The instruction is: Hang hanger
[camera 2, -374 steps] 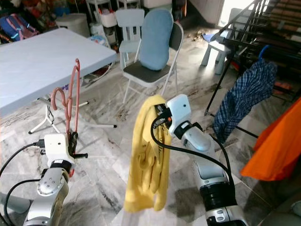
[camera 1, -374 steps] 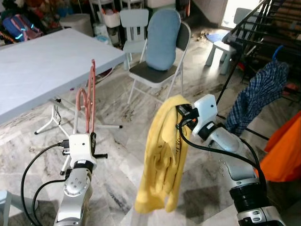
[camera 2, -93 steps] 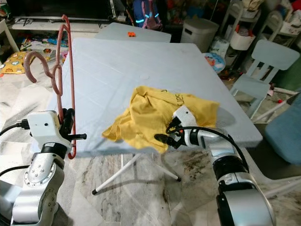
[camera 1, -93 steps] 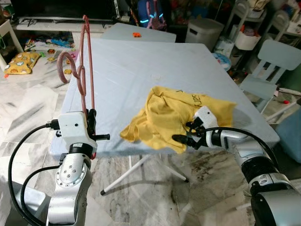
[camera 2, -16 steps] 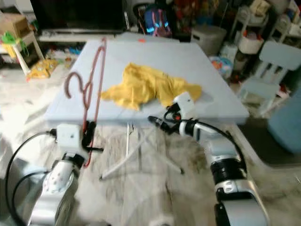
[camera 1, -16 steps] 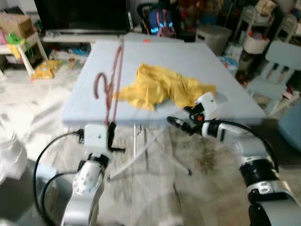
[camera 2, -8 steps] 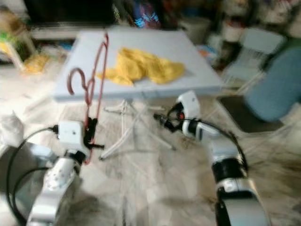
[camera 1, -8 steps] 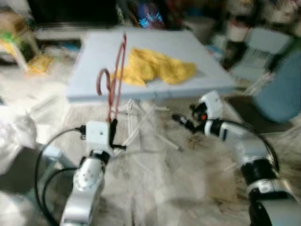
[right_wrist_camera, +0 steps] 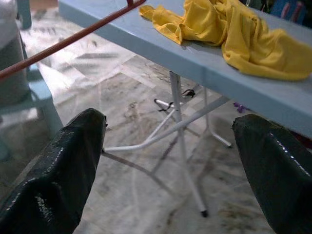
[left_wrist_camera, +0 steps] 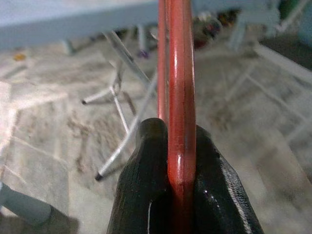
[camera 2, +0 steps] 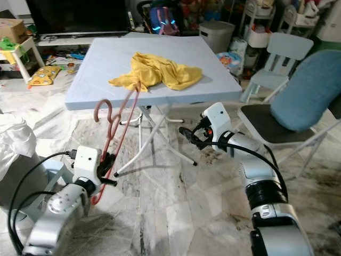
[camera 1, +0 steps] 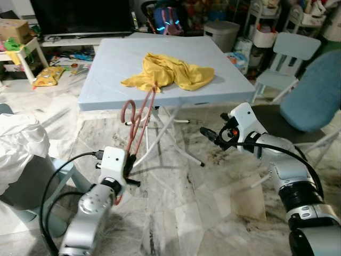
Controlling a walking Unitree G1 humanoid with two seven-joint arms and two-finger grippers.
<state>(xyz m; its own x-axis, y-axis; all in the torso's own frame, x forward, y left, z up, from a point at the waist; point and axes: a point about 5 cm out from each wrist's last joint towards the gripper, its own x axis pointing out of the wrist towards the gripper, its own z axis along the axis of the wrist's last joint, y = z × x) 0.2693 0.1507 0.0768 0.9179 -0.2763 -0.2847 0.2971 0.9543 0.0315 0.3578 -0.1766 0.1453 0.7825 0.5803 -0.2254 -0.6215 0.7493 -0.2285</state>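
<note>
A pinkish-red hanger (camera 1: 139,124) leans up from my left gripper (camera 1: 128,169), which is shut on its lower bar; its hook curls at the top left. In the left wrist view the hanger's bar (left_wrist_camera: 179,97) is pinched between the black fingers (left_wrist_camera: 146,195). My right gripper (camera 1: 209,135) is held out low in front of the table, open and with nothing in it; its fingers (right_wrist_camera: 58,170) stand wide apart. A crumpled yellow shirt (camera 1: 169,72) lies on the light blue folding table (camera 1: 106,96).
A bin with a white bag (camera 1: 18,144) stands at the left. A folding chair with a blue cushion (camera 1: 311,98) and a small pale blue chair (camera 1: 290,50) are at the right. Clutter and a TV line the far wall. Marble floor lies between me and the table.
The view has steadied and shifted, so the table now sits a little farther off. The hanger has tipped from upright to leaning right. The right gripper stays open.
</note>
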